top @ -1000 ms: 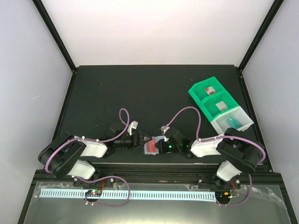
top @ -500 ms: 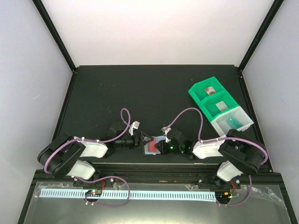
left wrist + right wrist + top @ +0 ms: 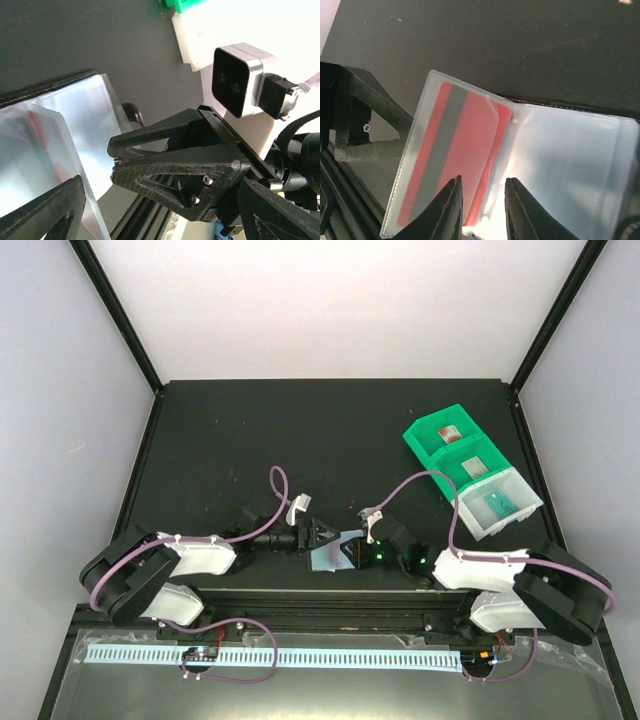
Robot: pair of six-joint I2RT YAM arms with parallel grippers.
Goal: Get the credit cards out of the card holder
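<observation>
**Open card holder (image 3: 335, 552) at the near middle of the desk (image 3: 220, 440), between the two pincers, with a red credit card (image 3: 451, 150) inside its clear sleeve (image 3: 415, 165).**

The card looks thin, light and stiff, with a smooth face. The sleeve around it is soft and glossy. I judge that a pinch on the sleeve would only bend the plastic and let the card slide. It is better to take the card by a bare edge at the sleeve's opening, while the other arm keeps the holder flat. The right pincer (image 3: 482, 210) has its jaws a little apart at the lower edge of the sleeve and clamps nothing; whether a pad touches the plastic is not clear. The left pincer (image 3: 318, 537) stands wide apart just beside the holder's left leaf.
</observation>
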